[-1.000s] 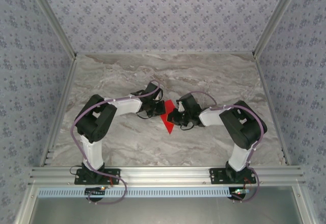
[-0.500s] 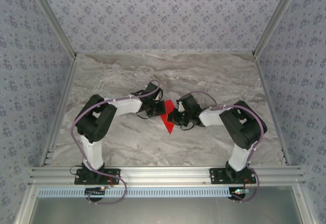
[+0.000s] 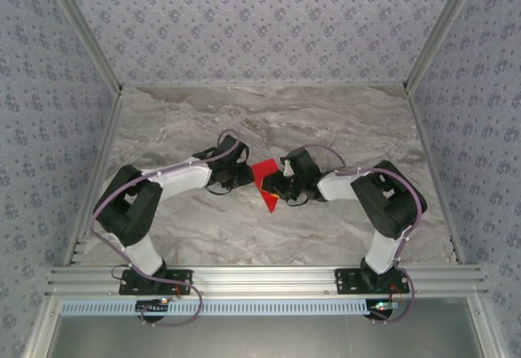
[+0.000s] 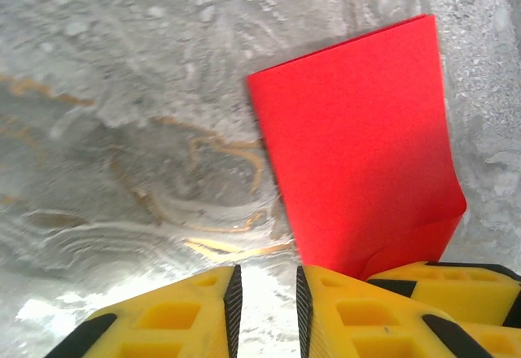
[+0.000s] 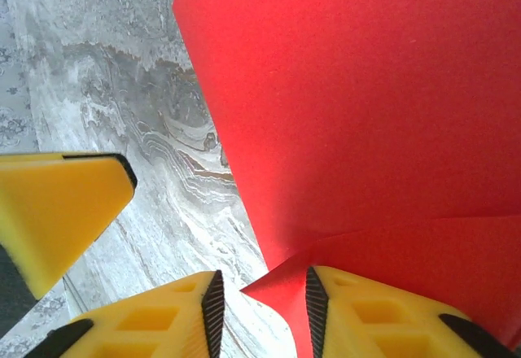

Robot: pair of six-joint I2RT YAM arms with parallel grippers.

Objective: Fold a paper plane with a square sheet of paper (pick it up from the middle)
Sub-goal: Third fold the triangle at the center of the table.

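The square sheet of paper (image 3: 264,177) is bright red and lies folded on the marble, tapering to a point at its near end. My left gripper (image 3: 244,176) sits just left of it, open a little, with bare marble between its fingers (image 4: 264,289). The paper (image 4: 358,146) lies to the right of those fingers. My right gripper (image 3: 271,187) is at the paper's right side. It is open, and a folded corner of the paper (image 5: 366,106) pokes into the gap (image 5: 260,293) beside the right pad, unclamped.
The marble table (image 3: 342,122) is walled at the back and both sides by patterned panels. The right gripper's finger (image 4: 456,285) shows in the left wrist view and the left gripper's finger (image 5: 57,207) in the right wrist view, close together.
Both grippers have opened and let go of the paper. The left arm has drawn back to the left; the paper now lies wider on the table.
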